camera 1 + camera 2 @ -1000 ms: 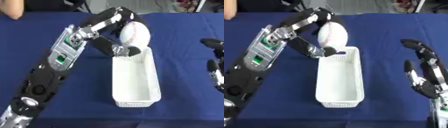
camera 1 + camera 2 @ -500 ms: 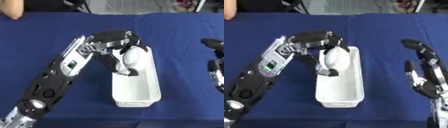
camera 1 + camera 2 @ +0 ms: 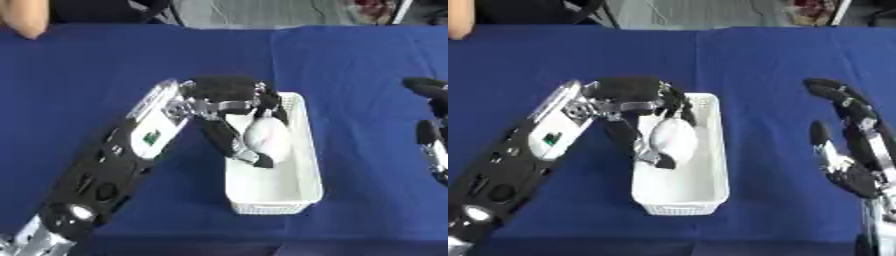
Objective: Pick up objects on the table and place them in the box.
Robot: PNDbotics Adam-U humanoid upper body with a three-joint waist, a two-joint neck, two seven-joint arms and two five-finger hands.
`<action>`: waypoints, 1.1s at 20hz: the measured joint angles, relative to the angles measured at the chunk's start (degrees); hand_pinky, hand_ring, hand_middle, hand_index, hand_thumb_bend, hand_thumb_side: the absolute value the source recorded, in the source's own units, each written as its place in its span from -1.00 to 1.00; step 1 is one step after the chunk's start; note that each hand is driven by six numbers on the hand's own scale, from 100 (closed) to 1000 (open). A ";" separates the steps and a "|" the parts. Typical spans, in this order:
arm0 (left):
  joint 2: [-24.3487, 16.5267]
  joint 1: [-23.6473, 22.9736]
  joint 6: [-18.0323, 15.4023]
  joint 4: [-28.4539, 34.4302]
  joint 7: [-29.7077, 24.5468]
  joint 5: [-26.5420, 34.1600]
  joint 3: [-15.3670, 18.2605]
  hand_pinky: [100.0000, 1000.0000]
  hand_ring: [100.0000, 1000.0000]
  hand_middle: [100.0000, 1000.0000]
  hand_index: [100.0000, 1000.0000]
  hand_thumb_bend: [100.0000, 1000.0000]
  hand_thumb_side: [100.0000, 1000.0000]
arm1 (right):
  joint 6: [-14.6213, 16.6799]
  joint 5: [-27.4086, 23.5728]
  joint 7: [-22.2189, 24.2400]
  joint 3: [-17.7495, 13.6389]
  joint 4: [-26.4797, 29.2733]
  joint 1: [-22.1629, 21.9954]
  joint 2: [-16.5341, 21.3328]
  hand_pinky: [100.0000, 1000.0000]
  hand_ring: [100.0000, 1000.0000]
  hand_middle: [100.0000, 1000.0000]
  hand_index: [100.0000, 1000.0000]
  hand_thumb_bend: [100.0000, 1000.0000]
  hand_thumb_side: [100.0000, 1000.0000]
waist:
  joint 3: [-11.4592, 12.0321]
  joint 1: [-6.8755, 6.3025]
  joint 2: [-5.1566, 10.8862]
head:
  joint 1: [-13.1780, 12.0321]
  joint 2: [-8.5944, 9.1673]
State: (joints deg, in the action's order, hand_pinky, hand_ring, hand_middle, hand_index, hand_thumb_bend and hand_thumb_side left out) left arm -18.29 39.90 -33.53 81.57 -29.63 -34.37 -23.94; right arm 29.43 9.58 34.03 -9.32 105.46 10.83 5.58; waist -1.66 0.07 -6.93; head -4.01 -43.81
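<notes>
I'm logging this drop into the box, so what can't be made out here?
- Whether the white ball touches the floor of the white box: the left hand and ball cover it in both views.
- The ball's markings: blurred.
- The right hand: cut by the right edge in the left eye view; its fingers look curved in the right eye view.

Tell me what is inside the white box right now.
Inside the white box is a white ball, with the left hand curled round it. The near half of the box shows bare floor. The floor under the ball and hand is hidden.
</notes>
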 measured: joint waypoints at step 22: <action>0.47 -2.78 -2.27 0.49 7.40 -1.27 2.97 0.06 0.15 0.52 0.48 -0.61 0.82 | 0.00 -0.11 0.00 -0.17 0.00 0.00 0.00 1.00 0.78 0.66 0.70 -0.94 0.04 | 0.20 0.02 0.00 | 0.00 0.28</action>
State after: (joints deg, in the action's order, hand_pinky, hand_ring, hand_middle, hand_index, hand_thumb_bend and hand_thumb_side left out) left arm -17.82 37.12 -35.81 82.07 -22.22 -35.64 -20.97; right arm 29.43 9.47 34.02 -9.49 105.45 10.83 5.58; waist -1.46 0.08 -6.93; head -4.02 -43.53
